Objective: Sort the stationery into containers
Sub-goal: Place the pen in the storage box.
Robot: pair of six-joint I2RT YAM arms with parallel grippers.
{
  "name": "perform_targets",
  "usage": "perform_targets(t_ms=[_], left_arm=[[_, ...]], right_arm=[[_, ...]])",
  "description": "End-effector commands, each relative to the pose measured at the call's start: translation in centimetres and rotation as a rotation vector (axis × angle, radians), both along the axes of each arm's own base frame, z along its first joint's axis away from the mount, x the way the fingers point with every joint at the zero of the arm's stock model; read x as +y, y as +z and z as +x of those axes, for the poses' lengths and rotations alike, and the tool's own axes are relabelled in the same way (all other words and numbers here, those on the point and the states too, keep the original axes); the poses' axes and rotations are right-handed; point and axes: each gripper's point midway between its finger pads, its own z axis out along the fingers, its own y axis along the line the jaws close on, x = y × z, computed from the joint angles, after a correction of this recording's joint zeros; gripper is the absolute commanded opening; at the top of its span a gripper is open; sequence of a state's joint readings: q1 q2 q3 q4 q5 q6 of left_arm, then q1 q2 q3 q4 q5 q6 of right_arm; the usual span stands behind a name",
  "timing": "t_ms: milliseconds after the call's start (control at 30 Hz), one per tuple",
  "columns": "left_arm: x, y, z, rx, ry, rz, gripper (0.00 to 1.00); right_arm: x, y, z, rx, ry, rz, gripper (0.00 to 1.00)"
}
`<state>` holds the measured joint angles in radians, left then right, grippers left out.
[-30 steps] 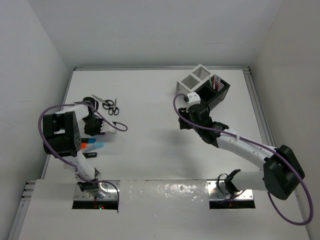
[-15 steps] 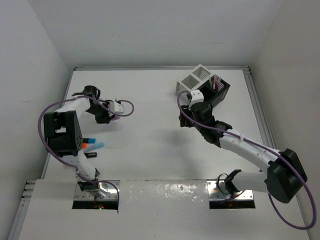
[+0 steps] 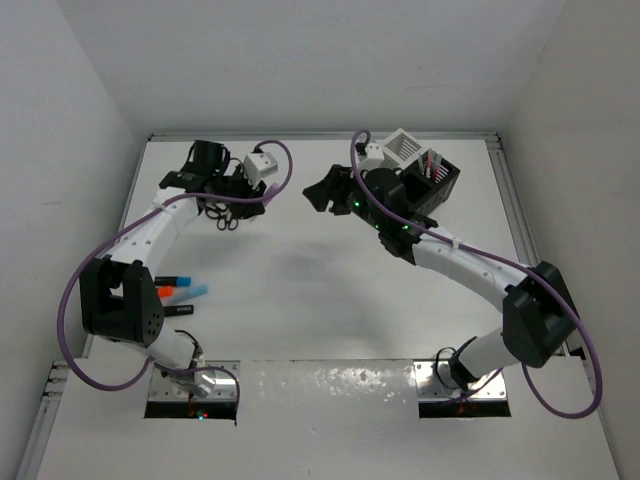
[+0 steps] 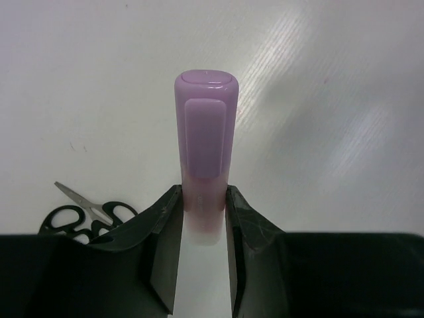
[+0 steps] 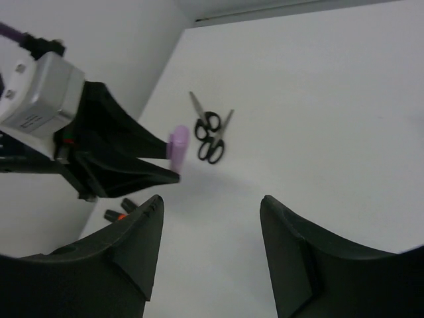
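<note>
Near highlighters: we are leaving one orange highlighter [image 3: 172, 291] and one blue highlighter [image 3: 196, 289] lying side by side on the table [image 3: 300, 300], well to the left of the boxes and much nearer our bases. A small black thing [image 3: 181, 311] is lying just nearer again, and we cannot tell what it is.
Scissors: two black-handled pairs of scissors [image 5: 209, 136] are lying flat and touching, well left of the boxes, with neither gripper on them.
Left gripper: we are clamping the left gripper [image 4: 204, 199] on the lower body of the purple highlighter [image 4: 205, 126]. The highlighter is lifted off the table to the right of the scissors, well left of the boxes, its cap end sticking out free.
Why so: we are judging that the free end is being offered for a hand-over, since the boxes are standing on the right arm's side.
Right gripper: we are holding the right gripper [image 5: 212, 205] part open and empty, left of the boxes, facing the purple highlighter.
Boxes: the white box [image 3: 405, 148] and the black box [image 3: 437, 187] are standing joined, farthest from us. Pens [image 3: 432, 163] are standing in the black one.
Count: we are seeing three highlighters, two scissors and two boxes. The pens are too small to count.
</note>
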<state>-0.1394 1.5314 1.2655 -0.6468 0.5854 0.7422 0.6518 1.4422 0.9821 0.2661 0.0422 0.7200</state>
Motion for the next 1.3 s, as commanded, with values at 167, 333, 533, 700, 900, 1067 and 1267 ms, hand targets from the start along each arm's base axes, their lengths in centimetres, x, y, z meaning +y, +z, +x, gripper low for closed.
perform_targets(t_ms=[167,333,533,700,900,1067,1267], left_arm=[[-2.4,4.3,1.0,0.009,0.172,-0.122,0.0],[-4.0,4.2,0.2,0.02,0.129,-0.125,0.0],[-5.1,4.1,-0.4,0.028,0.094,-0.118,0.0],[-5.6,3.9,-0.8,0.034,0.077,-0.107,0.0],[-5.8,3.6,-1.1,0.03,0.066,-0.083,0.0],[-6.2,4.5,-0.5,0.011,0.072,-0.093,0.0],[-4.2,5.5,0.7,-0.003,0.202,-0.08,1.0]], right_arm=[[7.1,3.8,0.3,-0.056,0.137,0.196,0.6],[8.6,2.1,1.0,-0.005,0.13,0.222,0.58],[10.2,0.6,2.3,-0.001,0.131,0.22,0.54],[10.2,-0.4,3.3,0.0,0.092,0.216,0.49],[10.1,-0.2,4.2,-0.022,0.064,0.22,0.36],[10.7,-0.9,4.0,0.011,0.093,0.222,0.0],[6.5,-0.6,5.1,-0.047,0.03,0.116,0.0]])
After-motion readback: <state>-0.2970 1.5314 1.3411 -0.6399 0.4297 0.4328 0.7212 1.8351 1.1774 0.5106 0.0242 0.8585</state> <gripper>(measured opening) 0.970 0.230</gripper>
